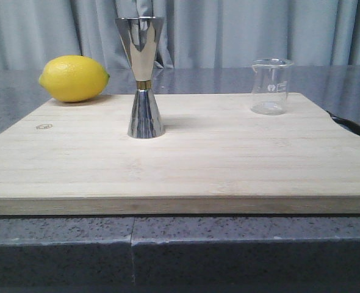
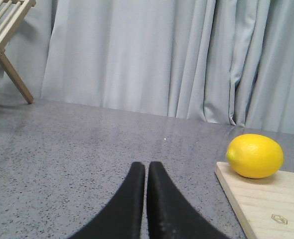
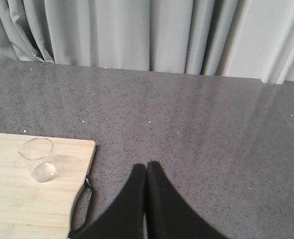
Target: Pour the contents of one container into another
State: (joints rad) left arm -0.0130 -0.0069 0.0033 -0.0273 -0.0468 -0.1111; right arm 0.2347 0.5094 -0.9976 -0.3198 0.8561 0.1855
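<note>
The left gripper (image 2: 146, 172) is closed, its two black fingers pressed together tip to tip with only a thin seam between them. It holds nothing and hangs over bare grey countertop (image 2: 87, 149), off the corner of the wooden board (image 2: 266, 209). A lemon (image 2: 255, 155) sits on that corner of the board, near the gripper but apart from it. A slatted wooden rack (image 2: 5, 35) stands on the counter toward the curtain (image 2: 152, 55).

The right gripper (image 3: 146, 172) is closed in the same way, fingers touching along their length and empty. It hangs over the grey counter just off the board's other end, beside a dark handle (image 3: 84, 209) at the board's edge.

The glass beaker (image 1: 271, 86) stands upright on the board (image 1: 180, 159) near its far right corner, its pouring lip pointing left in the front view, faint white marks on its wall. It looks empty, though clear liquid would be hard to tell. From the right wrist camera the beaker (image 3: 39, 160) shows near the board's edge, well apart from the fingers.

The steel jigger (image 1: 143, 76) stands upright on the board, left of centre, with a thin gold band at its waist. It is taller than the beaker and well apart from it. The lemon (image 1: 74, 78) lies behind and to the left of the jigger, near the far left corner.
</note>
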